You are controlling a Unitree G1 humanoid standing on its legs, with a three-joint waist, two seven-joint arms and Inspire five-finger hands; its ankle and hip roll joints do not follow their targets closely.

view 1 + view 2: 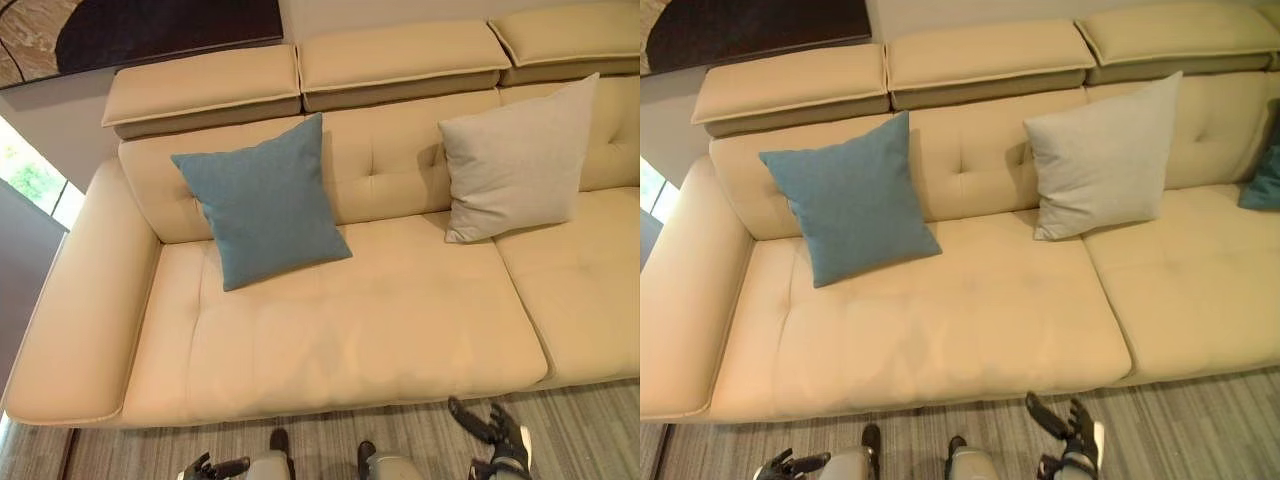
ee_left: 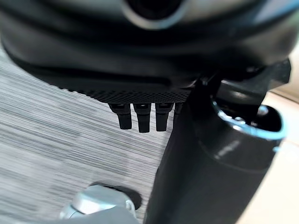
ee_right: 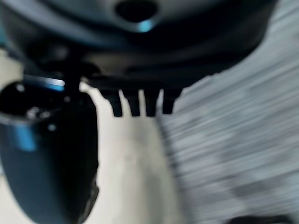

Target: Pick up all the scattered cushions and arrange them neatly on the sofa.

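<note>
Blue cushion (image 1: 262,203) and grey cushion (image 1: 517,160) leaned upright on the cream sofa (image 1: 400,320), both hands, left hand (image 1: 215,467) and right hand (image 1: 495,430), hung empty, fingers relaxed, above striped carpet (image 1: 1200,430).

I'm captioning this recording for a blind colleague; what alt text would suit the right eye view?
A cream sofa seen from above holds a blue cushion and a pale grey cushion, both leaning upright against its backrest, with the corner of a teal cushion at the sofa's right edge. Below, over striped carpet, the left hand and right hand hang open, holding nothing.
</note>
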